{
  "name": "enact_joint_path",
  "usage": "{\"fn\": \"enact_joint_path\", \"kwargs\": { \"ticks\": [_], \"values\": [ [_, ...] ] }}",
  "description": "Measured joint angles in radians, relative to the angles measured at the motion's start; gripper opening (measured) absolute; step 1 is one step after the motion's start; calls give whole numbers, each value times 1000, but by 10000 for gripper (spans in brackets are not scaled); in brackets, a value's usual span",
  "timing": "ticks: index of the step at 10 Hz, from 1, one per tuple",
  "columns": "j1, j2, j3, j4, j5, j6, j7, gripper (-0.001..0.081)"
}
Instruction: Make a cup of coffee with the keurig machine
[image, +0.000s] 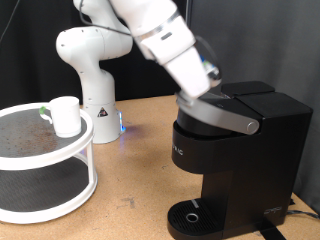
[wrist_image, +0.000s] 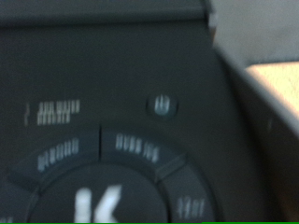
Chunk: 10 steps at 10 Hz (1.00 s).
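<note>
The keurig machine (image: 235, 155) is a large black box at the exterior view's right, with a grey arched lid handle (image: 225, 118) and a round drip tray (image: 192, 217) at its base. My hand is pressed low over the front of the lid, and the fingers are hidden against the machine, but the gripper itself shows. The wrist view is blurred and filled by the machine's top (wrist_image: 112, 103), with its round button panel (wrist_image: 103, 182) and a small power button (wrist_image: 163, 105). The small white cup (image: 66, 115) stands on the round shelf at the left, apart from the arm.
A white two-tier round shelf (image: 45, 190) stands at the exterior view's left with a dark top surface; a small green tab is on the cup's handle. The robot's white base (image: 92, 70) is behind it. Wooden table (image: 135, 190) lies between.
</note>
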Motion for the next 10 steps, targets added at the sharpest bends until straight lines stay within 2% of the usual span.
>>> {"fn": "enact_joint_path", "kwargs": {
  "ticks": [2,5,8,10],
  "values": [
    [-13,9,-17,-48,-1,46,-57,0],
    [-19,11,-31,-60,34,65,-100,0],
    [-19,11,-47,-61,170,45,-131,0],
    [-19,-7,-56,-34,252,-21,-138,0]
  ]
}}
